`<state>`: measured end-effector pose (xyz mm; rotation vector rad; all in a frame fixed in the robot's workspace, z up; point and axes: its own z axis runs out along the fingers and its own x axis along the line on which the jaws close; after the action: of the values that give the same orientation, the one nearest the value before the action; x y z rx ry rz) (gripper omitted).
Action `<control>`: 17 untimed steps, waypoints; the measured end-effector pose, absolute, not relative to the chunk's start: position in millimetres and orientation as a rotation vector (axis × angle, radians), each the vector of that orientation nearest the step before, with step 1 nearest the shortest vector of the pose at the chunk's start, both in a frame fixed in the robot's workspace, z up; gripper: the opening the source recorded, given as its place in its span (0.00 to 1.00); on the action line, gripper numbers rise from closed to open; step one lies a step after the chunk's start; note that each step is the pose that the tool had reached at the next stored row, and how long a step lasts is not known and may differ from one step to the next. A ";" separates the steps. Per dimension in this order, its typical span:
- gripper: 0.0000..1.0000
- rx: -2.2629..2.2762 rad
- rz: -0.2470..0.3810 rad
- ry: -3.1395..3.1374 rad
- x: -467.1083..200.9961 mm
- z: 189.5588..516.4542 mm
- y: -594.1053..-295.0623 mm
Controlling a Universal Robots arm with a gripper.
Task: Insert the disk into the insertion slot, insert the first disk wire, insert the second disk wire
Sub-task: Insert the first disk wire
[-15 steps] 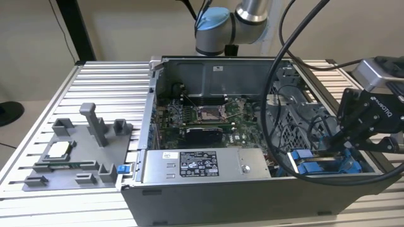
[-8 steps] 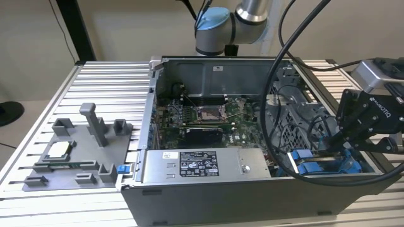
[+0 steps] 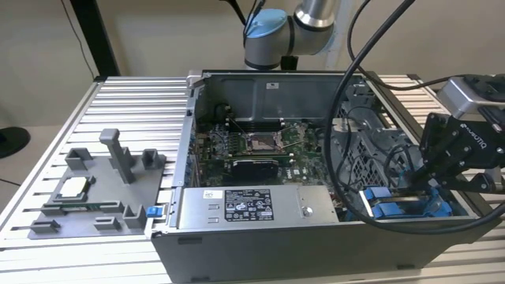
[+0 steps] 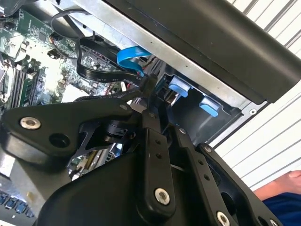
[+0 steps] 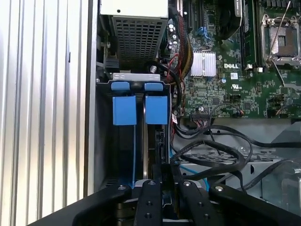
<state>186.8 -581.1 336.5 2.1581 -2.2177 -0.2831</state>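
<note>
The insertion slot [image 5: 104, 141] is a grey metal bay at the case's front corner, on the exterior view's right [image 3: 394, 204]. Blue plastic tabs [image 5: 140, 109] stand at its far end. The disk's blue frame [image 5: 134, 155] shows edge-on down inside the bay, and its silver body shows as a thin strip. My gripper [image 5: 163, 170] reaches into the bay with its fingers [image 4: 149, 94] pressed together; whether they pinch anything is hidden. A blue flat wire [image 4: 129, 59] and black wires [image 5: 211, 150] loop just beside the fingertips. My gripper [image 3: 412, 184] is at the bay's other end from the blue tabs.
The open case [image 3: 316, 236] holds a motherboard [image 3: 261, 148] and a grey labelled power supply box [image 3: 245, 207]. A grey fixture tray [image 3: 87, 189] lies on the slatted table at the exterior view's left. A person's arm [image 4: 282, 188] shows beyond the case.
</note>
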 end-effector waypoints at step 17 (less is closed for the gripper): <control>1.00 2.159 -0.286 -2.218 186.7 332.1 -581.1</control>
<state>186.7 -581.1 332.1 2.1588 -2.2181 -0.2856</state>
